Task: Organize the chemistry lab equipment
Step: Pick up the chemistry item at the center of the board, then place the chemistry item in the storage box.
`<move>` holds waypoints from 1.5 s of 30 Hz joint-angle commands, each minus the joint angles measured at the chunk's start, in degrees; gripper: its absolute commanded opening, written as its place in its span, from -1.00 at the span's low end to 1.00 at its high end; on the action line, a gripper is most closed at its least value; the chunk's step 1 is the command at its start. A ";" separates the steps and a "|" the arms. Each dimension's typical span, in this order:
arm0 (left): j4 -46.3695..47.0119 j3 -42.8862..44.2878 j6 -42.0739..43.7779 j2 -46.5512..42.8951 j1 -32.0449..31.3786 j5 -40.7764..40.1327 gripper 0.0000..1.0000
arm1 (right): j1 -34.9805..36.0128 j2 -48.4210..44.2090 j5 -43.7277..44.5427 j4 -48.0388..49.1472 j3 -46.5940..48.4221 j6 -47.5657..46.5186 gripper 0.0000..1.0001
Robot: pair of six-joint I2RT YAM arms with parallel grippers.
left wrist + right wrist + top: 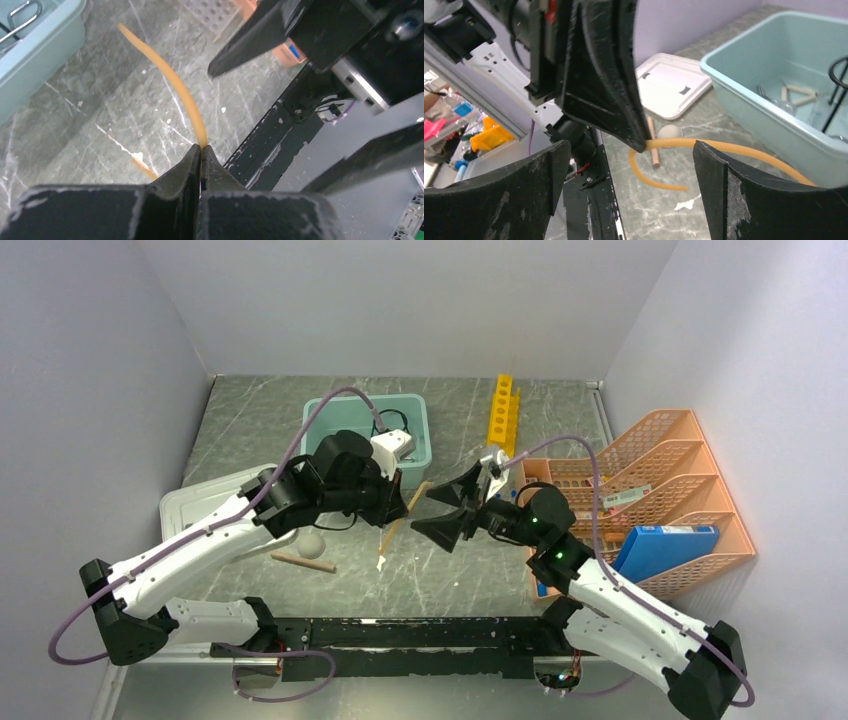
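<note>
the left gripper (201,151) was clenched on the tan rubber hose (173,81), just in front of the teal tub (415,400). the hose's long axis ran near-left to far-right, passing just beyond the spread fingers of the right gripper (630,146), seemingly without touching them.

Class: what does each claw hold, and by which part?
Left claw pinches the tan hose partway along, not at its end; right claw is open, empty.

One tan rubber hose (172,82) dangling, one yellow rack (503,410) lying, one wooden stick (303,562) lying, one teal tub (320,416) sitting, one lid (200,502) resting.
</note>
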 commanded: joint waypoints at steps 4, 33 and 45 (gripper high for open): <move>-0.73 5.30 -0.03 -0.34 -0.29 6.68 -0.90 | 8.80 0.16 12.68 9.32 -1.03 -14.10 0.95; 2.59 13.54 -5.41 1.17 1.51 13.49 -0.90 | 17.47 4.28 21.22 23.51 -6.46 -26.77 0.95; 7.94 11.83 -9.54 -0.62 5.79 18.56 -0.90 | 17.86 9.04 21.62 26.41 -3.83 -23.92 0.65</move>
